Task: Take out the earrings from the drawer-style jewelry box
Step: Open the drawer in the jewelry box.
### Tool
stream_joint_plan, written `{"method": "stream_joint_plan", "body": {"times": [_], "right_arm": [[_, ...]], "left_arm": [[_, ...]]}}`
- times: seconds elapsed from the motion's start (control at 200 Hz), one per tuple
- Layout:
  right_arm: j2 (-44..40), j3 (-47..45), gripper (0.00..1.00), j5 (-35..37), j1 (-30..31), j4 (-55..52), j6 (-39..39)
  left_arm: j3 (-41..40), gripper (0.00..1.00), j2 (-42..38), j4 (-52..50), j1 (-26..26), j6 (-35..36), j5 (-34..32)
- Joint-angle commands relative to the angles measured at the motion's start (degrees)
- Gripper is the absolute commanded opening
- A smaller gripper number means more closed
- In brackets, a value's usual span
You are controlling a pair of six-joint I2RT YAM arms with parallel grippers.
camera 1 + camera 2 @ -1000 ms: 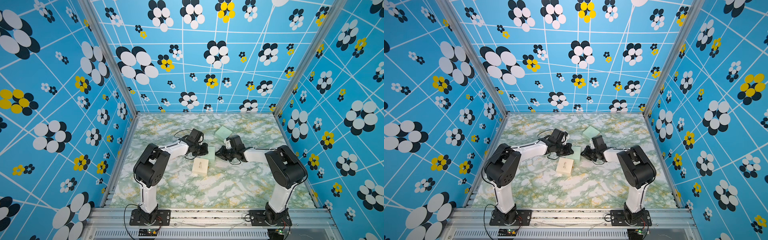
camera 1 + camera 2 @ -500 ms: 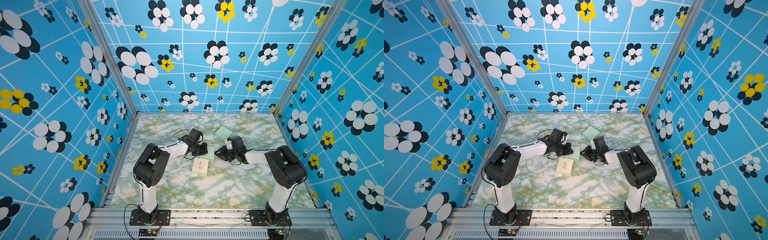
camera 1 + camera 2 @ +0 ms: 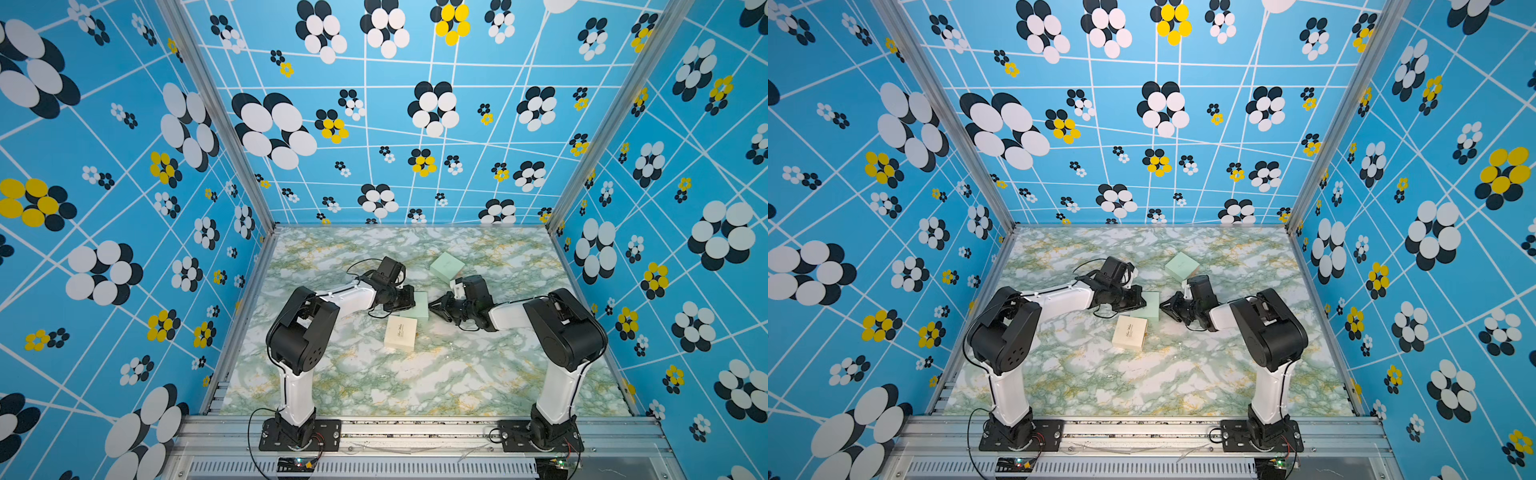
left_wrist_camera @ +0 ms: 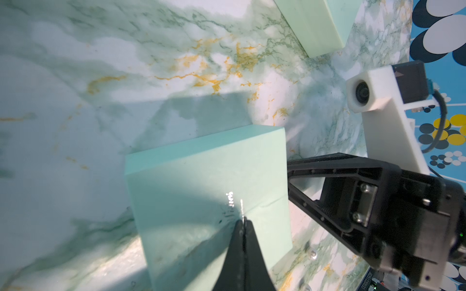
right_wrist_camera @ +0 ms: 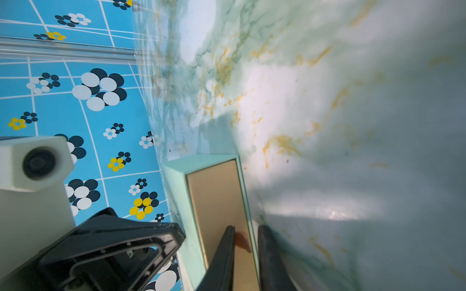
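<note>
The mint-green jewelry box [image 3: 420, 306] [image 3: 1152, 306] lies flat mid-table between both arms. My left gripper [image 4: 243, 223] [image 3: 410, 299] is shut, its tips pressing down on the box's top [image 4: 201, 189]. In the right wrist view the box's end [image 5: 176, 189] is closed by the tan front of its drawer. My right gripper [image 5: 245, 228] [image 3: 433, 305] straddles the drawer's small pull tab there. Both fingers are outside the box, with the small pinkish tab between them. Two tiny glinting bits, seemingly earrings [image 4: 313, 254], lie on the table beside the box.
A cream box [image 3: 400, 332] [image 3: 1129, 332] lies just in front of the jewelry box. A second mint box [image 3: 446, 267] [image 4: 315, 25] sits behind the right gripper. Blue patterned walls close in three sides of the marble table [image 3: 374, 382].
</note>
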Motion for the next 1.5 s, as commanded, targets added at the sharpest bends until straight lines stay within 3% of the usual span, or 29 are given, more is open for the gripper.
{"method": "stream_joint_plan", "body": {"times": [0.0, 0.52, 0.83, 1.494], "right_arm": [[1.7, -1.4, 0.2, -0.8, 0.0, 1.8, 1.7], [3.7, -5.1, 0.22, -2.0, -1.1, 13.6, 8.3], [8.4, -7.0, 0.22, -3.4, -1.7, 27.9, 16.3], [7.7, -7.4, 0.14, -3.4, -1.7, 24.8, 15.0]], "left_arm": [[-1.7, 0.0, 2.0, -1.5, 0.4, 0.1, -0.2], [-2.0, 0.0, 2.0, -1.5, 0.3, 0.1, -0.3], [-2.0, 0.0, 2.2, -1.3, 0.3, 0.1, -0.2], [-2.1, 0.0, 2.0, -1.2, 0.3, 0.0, -0.4]]}}
